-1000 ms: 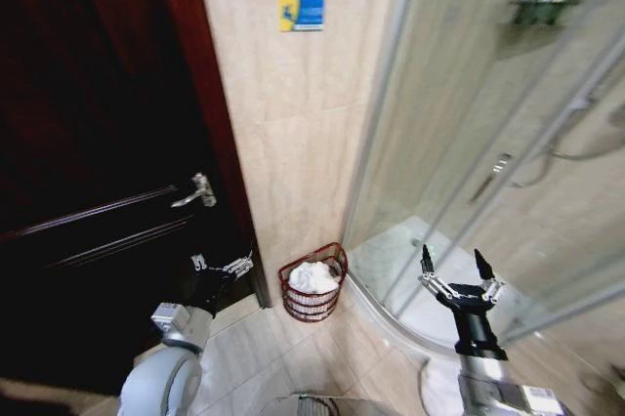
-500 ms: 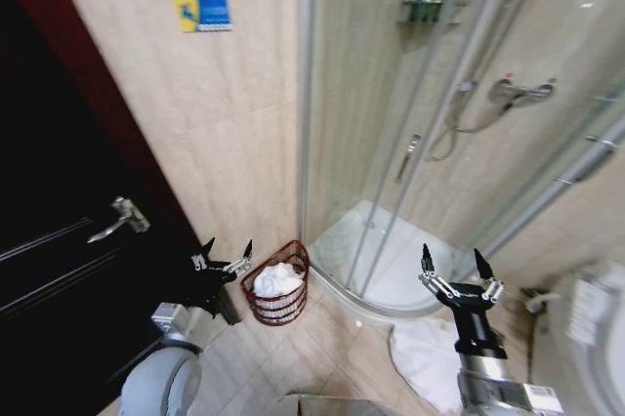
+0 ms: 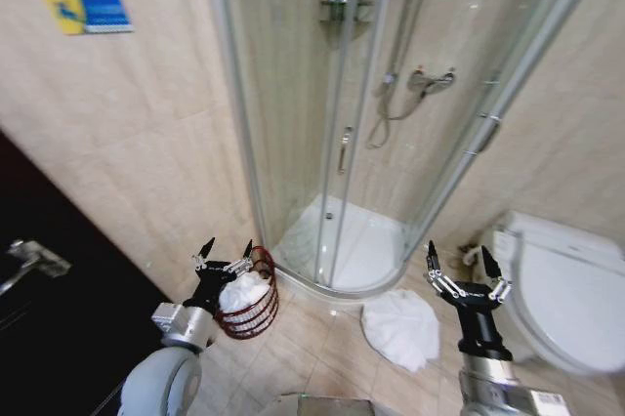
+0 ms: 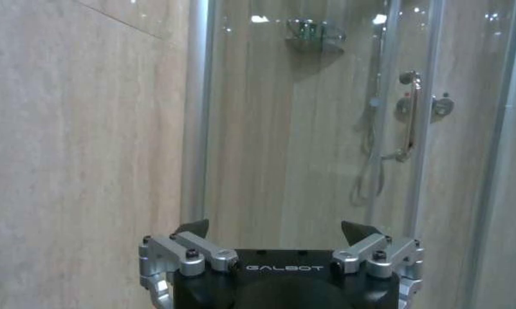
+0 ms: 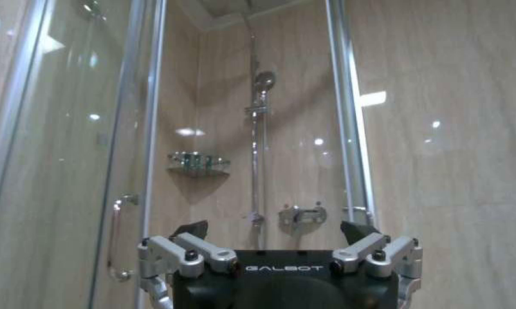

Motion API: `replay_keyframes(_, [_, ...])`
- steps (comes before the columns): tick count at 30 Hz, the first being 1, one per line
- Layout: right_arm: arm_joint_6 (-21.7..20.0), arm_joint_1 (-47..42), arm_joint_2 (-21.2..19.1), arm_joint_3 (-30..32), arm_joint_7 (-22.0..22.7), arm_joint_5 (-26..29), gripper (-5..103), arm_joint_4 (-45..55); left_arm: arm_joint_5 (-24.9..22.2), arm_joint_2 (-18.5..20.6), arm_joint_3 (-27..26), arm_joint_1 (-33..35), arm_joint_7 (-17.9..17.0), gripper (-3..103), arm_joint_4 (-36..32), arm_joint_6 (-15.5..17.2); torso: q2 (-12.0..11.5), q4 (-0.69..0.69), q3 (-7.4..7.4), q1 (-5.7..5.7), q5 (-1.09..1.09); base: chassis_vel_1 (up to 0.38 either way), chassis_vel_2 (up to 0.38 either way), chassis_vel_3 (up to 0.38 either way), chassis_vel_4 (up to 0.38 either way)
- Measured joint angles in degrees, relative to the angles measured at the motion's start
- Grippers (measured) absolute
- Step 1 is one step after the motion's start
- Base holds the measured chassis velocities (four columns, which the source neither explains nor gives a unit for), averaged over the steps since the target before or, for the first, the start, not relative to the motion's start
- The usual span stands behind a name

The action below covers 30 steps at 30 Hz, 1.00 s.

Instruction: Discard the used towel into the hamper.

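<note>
The hamper [image 3: 249,291] sits at lower left of the head view, against the tiled wall beside the shower door, and it already has white cloth heaped in it. A white towel [image 3: 402,327] lies crumpled on the floor at lower centre-right, between the shower tray [image 3: 344,248] and the toilet [image 3: 562,289], well apart from the hamper. That looks like the one to discard.

The whole picture has swung over the last second: the dark door that filled the left side is almost gone, the shower enclosure is now central, and towel and toilet have come into frame. That is the camera turning with the robot, not the things moving. My read: the robot is locating the towel, and the pickup is not yet begun.

The left claw [image 3: 224,253] hovers spread wide and empty, overlapping the hamper's near rim in the frame. The right claw [image 3: 464,270] is up at lower right, fingers wide apart, holding nothing, to the right of the towel. Both wrist views show splayed fingers facing the shower glass.
</note>
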Motion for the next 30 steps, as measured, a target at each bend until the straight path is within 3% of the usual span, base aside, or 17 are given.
replay_keyframes(30, [1.05,0.88,-0.32,0.16,0.40,-0.29,100,-0.99,0.00,0.00,0.00,0.00,0.00,100,0.00,0.00,0.00,0.01,0.00,0.00,0.00,0.006,-0.011,-0.011,0.005])
